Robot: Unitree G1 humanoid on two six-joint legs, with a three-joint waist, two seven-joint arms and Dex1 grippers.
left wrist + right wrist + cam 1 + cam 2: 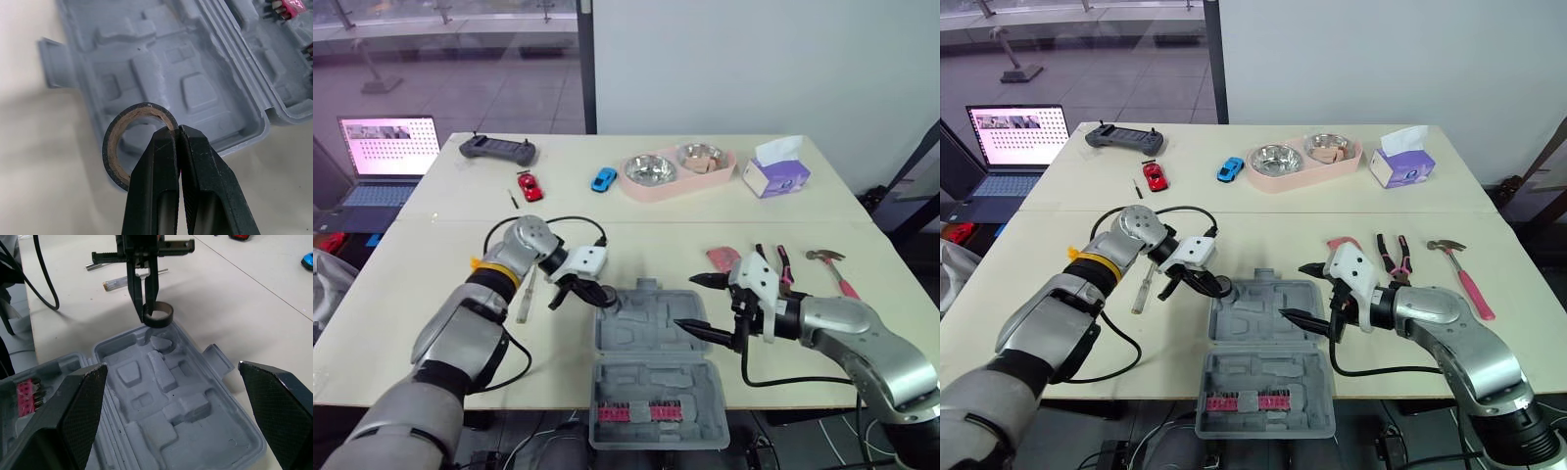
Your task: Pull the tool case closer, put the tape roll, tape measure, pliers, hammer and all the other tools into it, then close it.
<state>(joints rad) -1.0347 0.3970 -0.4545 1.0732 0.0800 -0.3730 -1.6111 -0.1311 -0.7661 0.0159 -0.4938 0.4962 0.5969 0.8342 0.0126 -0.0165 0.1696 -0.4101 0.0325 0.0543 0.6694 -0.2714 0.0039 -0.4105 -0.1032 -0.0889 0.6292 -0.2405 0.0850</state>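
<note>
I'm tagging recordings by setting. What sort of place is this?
Probably a lab or office test area: an open laptop beside the table, a handheld controller on it, glass wall behind.

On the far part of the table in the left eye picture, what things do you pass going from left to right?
controller → red toy car → blue toy car → pink tray with two metal bowls → tissue box
</note>
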